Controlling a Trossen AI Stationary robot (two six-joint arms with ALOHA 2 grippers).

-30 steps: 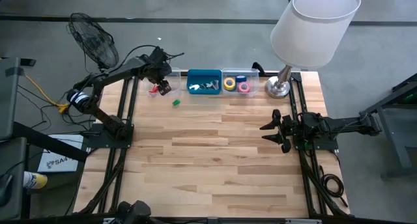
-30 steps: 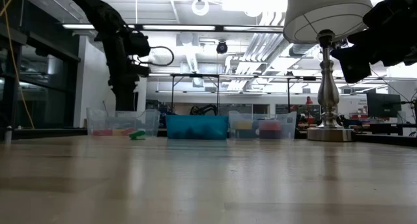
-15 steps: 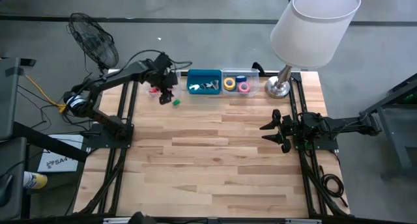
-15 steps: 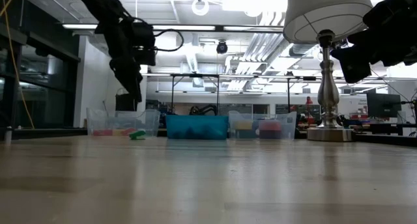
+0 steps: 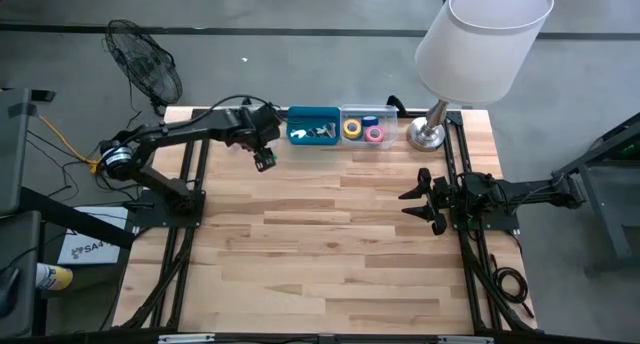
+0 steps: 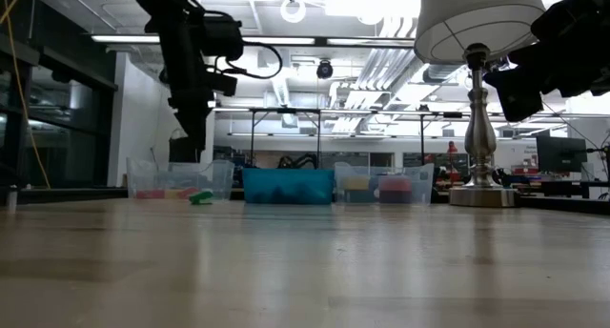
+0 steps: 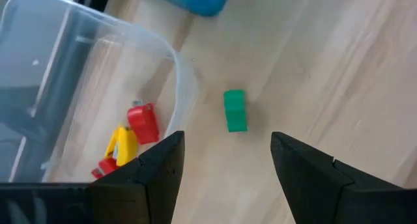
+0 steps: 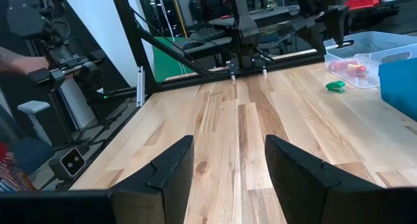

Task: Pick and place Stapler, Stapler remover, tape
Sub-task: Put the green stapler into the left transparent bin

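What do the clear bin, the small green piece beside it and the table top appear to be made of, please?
The clear bin looks like thin transparent plastic: the wood and the red and yellow pieces show through its glossy walls. The green piece seems to be moulded plastic, uniformly coloured and blocky, though that is less certain. The table top looks like varnished wood strips, with visible grain and joints.

high view: overhead, straight down, takes in the whole table (image 5: 330,244) and both arms. low view: at tabletop height, level across the wood toward the bins and lamp (image 6: 474,90), room behind. left wrist view: close, looking down past the left gripper (image 7: 225,178); green block (image 7: 234,110) just ahead of the fingertips, clear bin (image 7: 85,87) beside it. right wrist view: looks along the table from the right gripper (image 8: 228,175). all 4 share the green block and clear bin.
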